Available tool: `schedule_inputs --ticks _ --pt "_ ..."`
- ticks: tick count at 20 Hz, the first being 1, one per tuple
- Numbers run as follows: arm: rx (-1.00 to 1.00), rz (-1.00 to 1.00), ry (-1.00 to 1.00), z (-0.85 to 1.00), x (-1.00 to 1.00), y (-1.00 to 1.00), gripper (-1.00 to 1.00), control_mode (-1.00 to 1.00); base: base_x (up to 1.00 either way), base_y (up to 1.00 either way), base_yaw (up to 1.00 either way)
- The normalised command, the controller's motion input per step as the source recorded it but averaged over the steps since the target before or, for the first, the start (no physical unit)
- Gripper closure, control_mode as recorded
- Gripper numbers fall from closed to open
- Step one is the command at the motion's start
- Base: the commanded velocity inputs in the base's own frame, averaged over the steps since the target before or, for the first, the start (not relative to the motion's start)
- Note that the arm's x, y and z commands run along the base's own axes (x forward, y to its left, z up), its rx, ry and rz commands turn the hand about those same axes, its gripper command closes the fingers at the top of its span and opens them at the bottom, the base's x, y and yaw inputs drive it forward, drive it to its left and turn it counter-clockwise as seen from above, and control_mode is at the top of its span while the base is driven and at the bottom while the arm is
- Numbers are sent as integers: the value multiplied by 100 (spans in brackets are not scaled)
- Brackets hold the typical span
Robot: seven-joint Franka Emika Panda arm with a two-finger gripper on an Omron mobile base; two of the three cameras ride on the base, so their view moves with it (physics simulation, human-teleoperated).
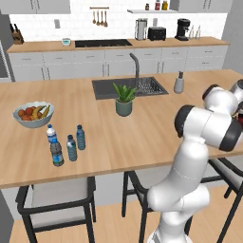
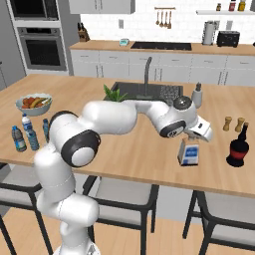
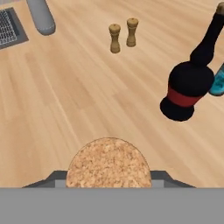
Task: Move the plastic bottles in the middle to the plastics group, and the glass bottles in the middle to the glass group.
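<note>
Hand view, six o'clock: round cork top of one cork-stopped bottle (image 3: 108,162), wedged between the two dark fingertips (image 3: 55,177), one at each side. In the right base view, same bottle (image 2: 189,154) clear-bodied with a blue label, upright, hanging under the gripper (image 2: 191,141) at about four o'clock of the picture. Jaws partly closed, clamped on the bottle's top. Base right at the wooden counter (image 2: 149,149); touching or just above, cannot tell.

From the bottle toward three o'clock in the right base view: one dark bottle (image 2: 239,147) with a red band, upright, near but apart. Seen in the hand view at two o'clock (image 3: 188,83), with a teal object (image 3: 217,83) just beside it at the right edge, too cropped to name. Above, toward one o'clock: two wooden shakers (image 2: 227,123), side by side; at twelve o'clock in the hand view (image 3: 114,38). One grey dispenser (image 2: 197,94) by the sink (image 2: 134,89), at twelve o'clock from the held bottle.

Well apart, at nine o'clock of the right base view: four blue-capped plastic bottles (image 2: 32,137) in a tight cluster, all upright; in the left base view at eight o'clock (image 1: 71,147). One fruit bowl (image 1: 33,114) near them, toward eleven o'clock. One potted plant (image 1: 124,99) at the counter's middle, in front of the sink.
</note>
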Motion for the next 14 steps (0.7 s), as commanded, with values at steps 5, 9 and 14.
schedule_inputs --ticks 5,9,14 --pt "0 -5 0 -6 -19 -57 100 -100 0 0 0" --pt "0 -4 0 -11 -11 -56 100 -100 0 0 0" --pt "0 -3 0 -10 -3 -54 100 -100 0 0 0"
